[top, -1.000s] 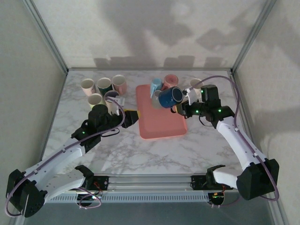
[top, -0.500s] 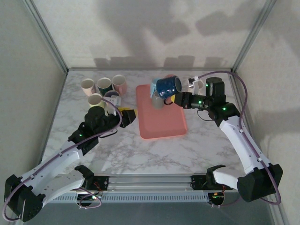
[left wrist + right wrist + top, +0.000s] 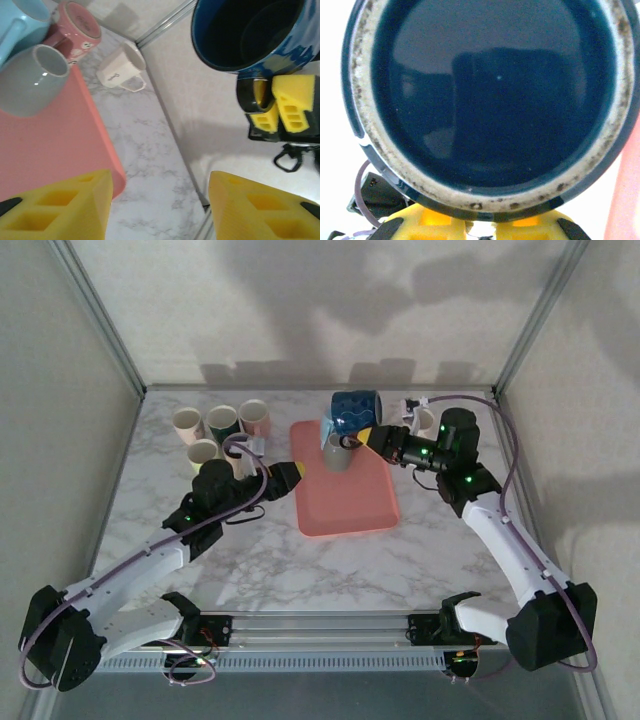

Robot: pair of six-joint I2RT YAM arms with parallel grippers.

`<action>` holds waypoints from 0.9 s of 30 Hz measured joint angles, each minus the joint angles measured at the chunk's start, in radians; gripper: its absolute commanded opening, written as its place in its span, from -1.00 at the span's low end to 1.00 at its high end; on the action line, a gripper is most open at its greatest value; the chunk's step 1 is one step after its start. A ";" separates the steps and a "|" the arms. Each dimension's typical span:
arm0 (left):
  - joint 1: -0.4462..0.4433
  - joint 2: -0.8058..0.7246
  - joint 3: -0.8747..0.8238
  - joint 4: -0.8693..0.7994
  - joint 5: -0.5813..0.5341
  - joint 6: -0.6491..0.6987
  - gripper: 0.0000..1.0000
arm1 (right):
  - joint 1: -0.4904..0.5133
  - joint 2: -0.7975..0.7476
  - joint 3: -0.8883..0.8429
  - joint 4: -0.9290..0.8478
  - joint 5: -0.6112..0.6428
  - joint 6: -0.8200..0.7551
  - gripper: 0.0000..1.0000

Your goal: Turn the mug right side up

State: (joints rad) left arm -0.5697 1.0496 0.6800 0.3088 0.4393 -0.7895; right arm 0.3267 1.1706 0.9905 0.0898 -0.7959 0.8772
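Dark blue glazed mug, lifted clear of the bench, tipped on its side, mouth toward the left edge, near the far edge

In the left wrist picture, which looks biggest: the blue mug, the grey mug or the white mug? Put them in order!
1. blue mug, though it may just be nearer the camera
2. grey mug
3. white mug

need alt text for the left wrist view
A dark blue ceramic mug hangs top right, its handle pinched by the right tool. Below left, a grey mug stands on a salmon plastic tray; the open left tool frames the bottom.
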 measured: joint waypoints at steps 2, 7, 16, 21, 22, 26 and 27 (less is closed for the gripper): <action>-0.006 0.001 0.000 0.034 0.009 -0.031 0.07 | 0.006 0.000 -0.013 0.043 -0.002 0.027 -1.00; -0.017 0.005 0.003 0.119 0.022 -0.099 0.07 | 0.020 0.005 -0.030 0.122 -0.012 0.069 -1.00; -0.035 0.055 0.026 0.249 0.040 -0.240 0.04 | 0.052 0.017 -0.035 0.212 -0.026 0.098 -1.00; -0.058 0.087 0.031 0.332 0.040 -0.307 -0.02 | 0.078 0.019 -0.041 0.245 -0.037 0.108 -1.00; -0.063 0.095 0.032 0.348 0.040 -0.314 -0.03 | 0.085 0.020 -0.041 0.251 -0.039 0.108 -1.00; -0.077 0.110 0.035 0.390 0.040 -0.333 -0.07 | 0.110 0.026 -0.041 0.263 -0.043 0.108 -1.00; -0.078 0.113 0.035 0.399 0.040 -0.337 -0.08 | 0.114 0.027 -0.041 0.264 -0.043 0.108 -1.00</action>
State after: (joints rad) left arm -0.6479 1.1625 0.7147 0.7082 0.4793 -1.1263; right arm 0.4412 1.1976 0.9493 0.3538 -0.8391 0.9848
